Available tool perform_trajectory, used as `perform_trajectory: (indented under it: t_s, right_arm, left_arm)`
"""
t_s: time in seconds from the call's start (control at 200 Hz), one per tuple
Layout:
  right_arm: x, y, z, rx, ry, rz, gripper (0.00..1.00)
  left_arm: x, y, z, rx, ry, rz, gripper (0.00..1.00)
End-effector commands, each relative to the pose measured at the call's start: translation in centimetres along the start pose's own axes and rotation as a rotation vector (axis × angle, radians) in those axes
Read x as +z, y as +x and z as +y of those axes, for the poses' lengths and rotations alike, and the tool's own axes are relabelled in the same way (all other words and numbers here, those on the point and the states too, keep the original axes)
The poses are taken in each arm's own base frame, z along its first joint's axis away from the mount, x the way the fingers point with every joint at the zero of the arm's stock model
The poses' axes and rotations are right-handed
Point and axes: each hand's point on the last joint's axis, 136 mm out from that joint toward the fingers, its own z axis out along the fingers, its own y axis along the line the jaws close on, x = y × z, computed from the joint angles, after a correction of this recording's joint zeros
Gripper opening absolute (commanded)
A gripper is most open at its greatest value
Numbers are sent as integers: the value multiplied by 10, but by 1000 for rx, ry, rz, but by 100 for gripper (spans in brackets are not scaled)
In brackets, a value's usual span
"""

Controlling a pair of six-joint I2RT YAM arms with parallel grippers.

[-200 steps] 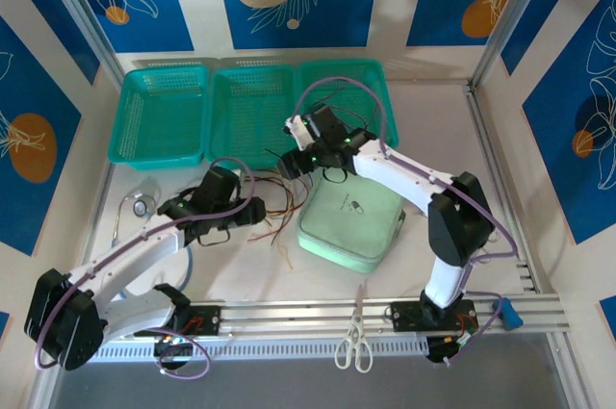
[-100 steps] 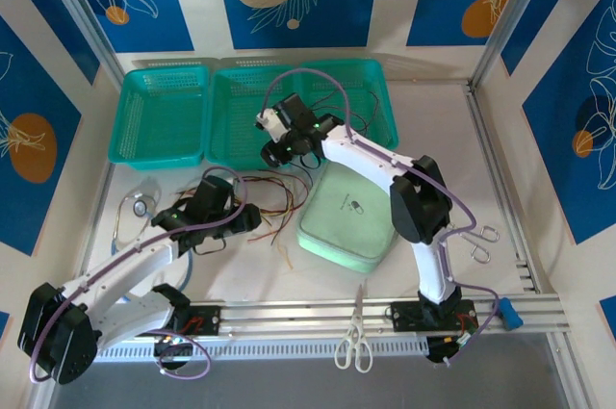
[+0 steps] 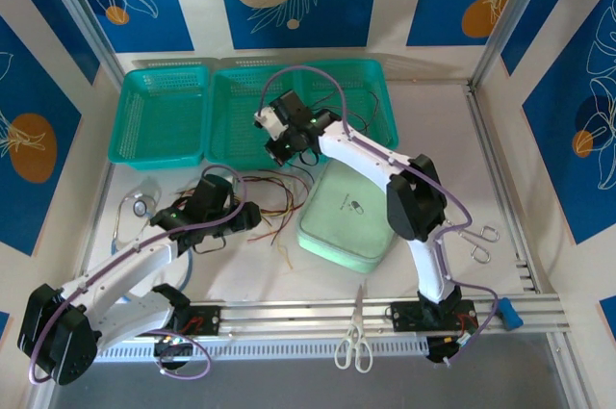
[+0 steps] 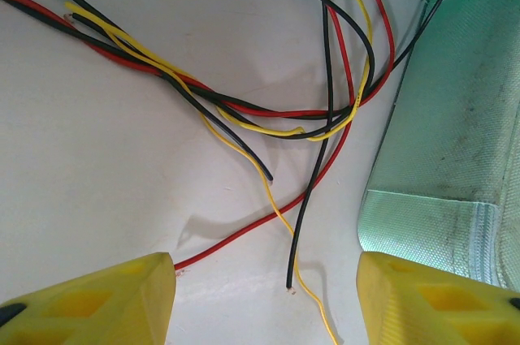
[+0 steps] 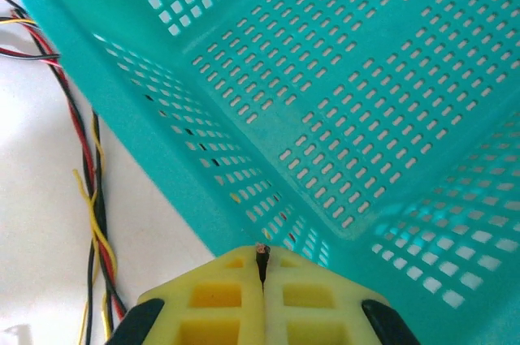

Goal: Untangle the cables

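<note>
A: Where are the cables (image 4: 268, 114) found?

B: A loose tangle of red, black and yellow strands is spread on the white counter (image 3: 433, 130), roughly midway between its left and right edges. The strands are crossed over one another. Several free ends are pointed toward the near edge, just beside a pale green pouch (image 3: 351, 217).

A: How is the left tool (image 4: 264, 273) set?

B: It is held open, with its yellow fingers (image 4: 97, 304) well apart. The loose ends of a black, a red and a yellow strand are seen on the counter between them. Nothing is gripped. The counter is not touched.

A: And the right tool (image 5: 262, 270)?

B: It is closed, fingers pressed together, and a dark cable end (image 5: 262, 252) is pinched between the tips. It is placed at the near rim of the middle basket (image 3: 241, 106), one of three teal baskets lined along the far edge. More strands are seen on the counter just outside that basket's wall. Whether the pinched strand is joined to the tangle cannot be told.

A: What else is carried by the counter?

B: A stethoscope (image 3: 140, 205) is laid near the left edge. One pair of scissors (image 3: 354, 342) is placed at the near edge, and a second pair (image 3: 476, 236) toward the right edge.
</note>
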Motion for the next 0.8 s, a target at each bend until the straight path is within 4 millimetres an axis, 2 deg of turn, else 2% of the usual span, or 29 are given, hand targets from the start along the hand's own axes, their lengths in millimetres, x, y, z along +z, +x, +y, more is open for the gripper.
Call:
perform_trajectory:
  t_s: [0.0,0.15,0.29,0.795]
  right_arm:
    - [-61,-36,14,-26,-20,-186,0]
    - [-114,-62,27,-6,-78,-444,0]
    - [-157,-78,36,-21,-101,-575,0]
    - [-255,-105,46,-71,-89,-816,0]
  left_arm:
    - [-7,-12,-9,-7,25,-24,61]
    - [-12,-22,-21,-4,55,-43,61]
    - [-19,-30,-27,22,58,-58,61]
    - [-64,-61,-58,87,109,-139,65]
